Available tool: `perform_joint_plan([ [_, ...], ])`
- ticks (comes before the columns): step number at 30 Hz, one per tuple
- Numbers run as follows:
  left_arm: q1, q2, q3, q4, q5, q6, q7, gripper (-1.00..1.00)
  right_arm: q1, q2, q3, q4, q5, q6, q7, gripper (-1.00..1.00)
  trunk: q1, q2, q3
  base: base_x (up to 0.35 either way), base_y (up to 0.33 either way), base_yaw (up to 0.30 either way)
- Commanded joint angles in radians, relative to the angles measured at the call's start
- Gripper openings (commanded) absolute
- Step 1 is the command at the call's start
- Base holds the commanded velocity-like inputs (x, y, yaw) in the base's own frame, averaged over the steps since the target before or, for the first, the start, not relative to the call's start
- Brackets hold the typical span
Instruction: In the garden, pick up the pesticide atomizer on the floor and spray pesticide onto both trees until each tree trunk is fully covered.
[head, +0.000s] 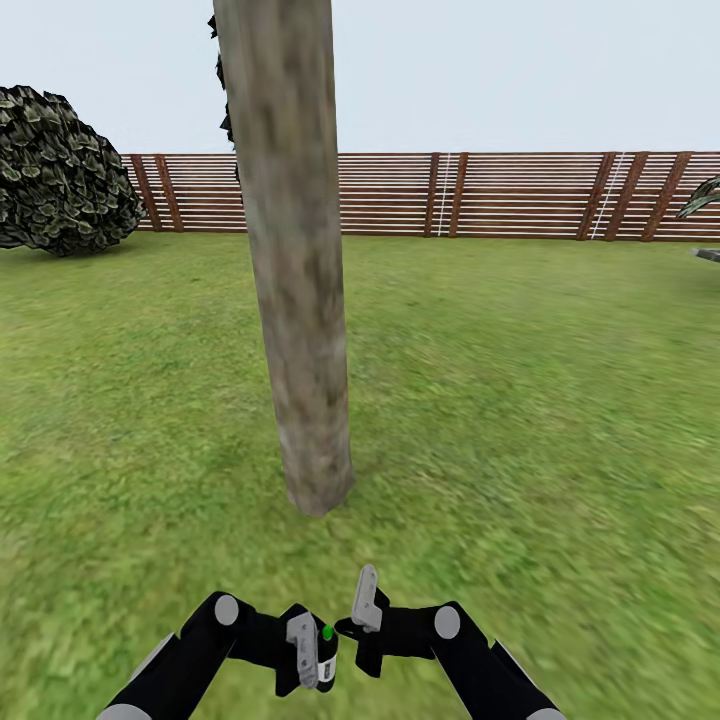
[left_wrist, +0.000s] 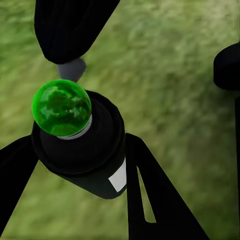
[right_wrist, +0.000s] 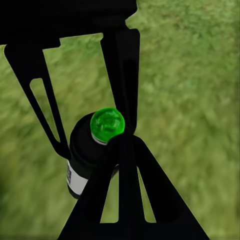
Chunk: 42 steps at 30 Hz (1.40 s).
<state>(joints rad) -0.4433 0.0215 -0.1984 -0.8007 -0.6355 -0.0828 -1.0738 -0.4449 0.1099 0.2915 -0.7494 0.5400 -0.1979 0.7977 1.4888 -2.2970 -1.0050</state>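
Observation:
A thick mottled grey-brown tree trunk (head: 295, 300) rises from the grass lawn (head: 520, 420) just ahead of me, its base near the middle of the head view. No white specks show on it. My left gripper (head: 312, 640) is shut on the pesticide atomizer (head: 326, 655), a small dark bottle with a whitish label and a green knob. In the left wrist view the atomizer (left_wrist: 85, 150) sits between the two black fingers. My right gripper (head: 366, 600) is shut with nothing in it, its tips close beside the atomizer (right_wrist: 85, 150).
A brown slat fence (head: 500, 195) runs across the back. A round dark bush (head: 60, 175) stands at the far left. A striped leaf (head: 700, 195) and a grey stone (head: 706, 254) show at the right edge. Grass stretches on both sides of the trunk.

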Motion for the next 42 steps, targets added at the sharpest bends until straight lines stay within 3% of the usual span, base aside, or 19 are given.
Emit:
perform_joint_plan([
  [1,0.000,0.000,0.000,0.000,0.000,0.000,0.000,-1.00,0.000,0.000,0.000,0.000,0.000,0.000,0.000,-1.00,0.000,0.000,0.000,0.000,0.000,0.000],
  [6,0.002,0.006,-0.001,0.006,-0.007,-0.001,0.003,-1.00,0.000,-0.001,0.000,0.000,0.000,0.000,0.000,-1.00,0.000,0.000,0.000,0.000,0.000,0.000],
  [12,0.008,0.032,0.002,0.007,-0.018,-0.002,0.005,-1.00,0.000,-0.001,0.000,0.000,0.002,0.000,0.000,-1.00,0.000,0.000,0.000,0.000,0.000,0.000],
  [17,0.014,0.086,0.002,0.008,-0.034,0.002,0.009,-1.00,0.000,-0.003,-0.001,-0.001,0.003,0.000,0.000,-1.00,0.000,0.000,0.000,0.000,0.000,0.000],
  [24,0.017,0.190,0.004,0.006,-0.049,0.009,0.011,-1.00,0.000,-0.014,-0.007,0.000,0.002,-0.001,0.000,-1.00,0.000,0.000,0.000,0.000,0.000,0.000],
  [25,0.017,0.207,0.005,0.006,-0.051,0.011,0.012,-1.00,0.000,-0.021,-0.007,0.001,0.001,-0.001,0.000,1.00,0.000,0.000,0.000,0.000,0.000,0.000],
  [28,0.017,0.254,0.010,0.007,-0.053,0.016,0.013,-1.00,0.000,-0.036,-0.009,0.000,0.000,-0.001,-0.001,1.00,0.000,0.000,0.000,0.000,0.000,0.000],
  [30,0.017,0.271,0.017,0.007,-0.053,0.018,0.014,-1.00,0.000,-0.041,-0.010,-0.001,-0.001,0.000,-0.001,1.00,0.000,0.000,0.000,0.000,0.000,0.000],
  [34,0.017,0.279,0.070,0.008,-0.053,0.020,0.016,-1.00,0.001,-0.052,-0.011,0.002,-0.001,0.000,-0.006,1.00,0.000,0.000,0.000,0.000,0.000,0.000],
  [36,0.017,0.277,0.121,0.008,-0.053,0.020,0.018,-1.00,0.001,-0.076,-0.011,0.029,-0.003,-0.001,-0.012,1.00,0.000,0.000,0.000,0.000,0.000,0.000],
  [37,0.017,0.275,0.164,0.008,-0.052,0.020,0.024,-1.00,0.001,-0.092,-0.021,0.068,-0.005,-0.002,-0.034,1.00,0.000,0.000,0.000,0.000,0.000,0.000],
  [39,0.017,0.273,0.232,0.008,-0.046,0.019,0.054,-1.00,0.001,-0.104,-0.082,0.136,-0.006,-0.003,-0.115,1.00,0.000,0.000,0.000,0.000,0.000,0.000],
  [42,0.017,0.251,0.323,0.035,-0.033,0.017,0.136,-1.00,0.002,-0.110,-0.241,0.235,-0.007,-0.003,-0.279,1.00,0.000,0.000,0.000,0.000,0.000,0.000],
])
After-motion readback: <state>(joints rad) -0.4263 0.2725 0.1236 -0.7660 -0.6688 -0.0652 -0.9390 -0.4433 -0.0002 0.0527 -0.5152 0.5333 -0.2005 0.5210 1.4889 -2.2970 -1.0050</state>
